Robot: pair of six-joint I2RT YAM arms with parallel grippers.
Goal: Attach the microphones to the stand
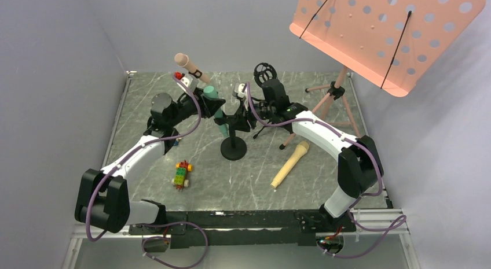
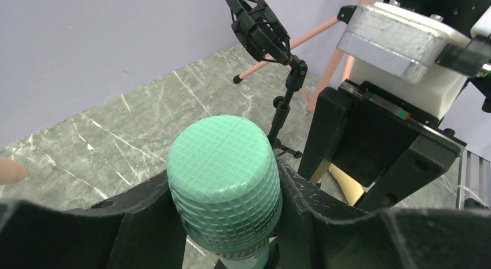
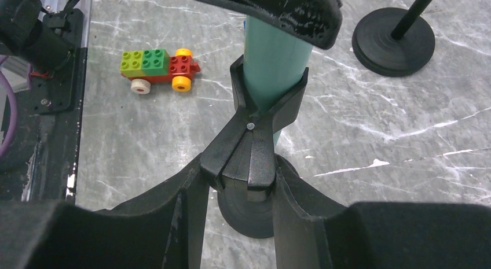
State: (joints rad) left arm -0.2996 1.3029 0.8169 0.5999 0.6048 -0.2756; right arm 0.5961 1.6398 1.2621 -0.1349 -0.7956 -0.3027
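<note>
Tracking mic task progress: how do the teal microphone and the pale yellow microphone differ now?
The teal microphone sits in the jaws of the left gripper, off the table; the pale yellow microphone lies loose on it. Teal stands near upright, head up; yellow lies flat. Teal's shaft is in the black clip that the right gripper holds; yellow touches no clip. Both are slim handheld shapes.
</note>
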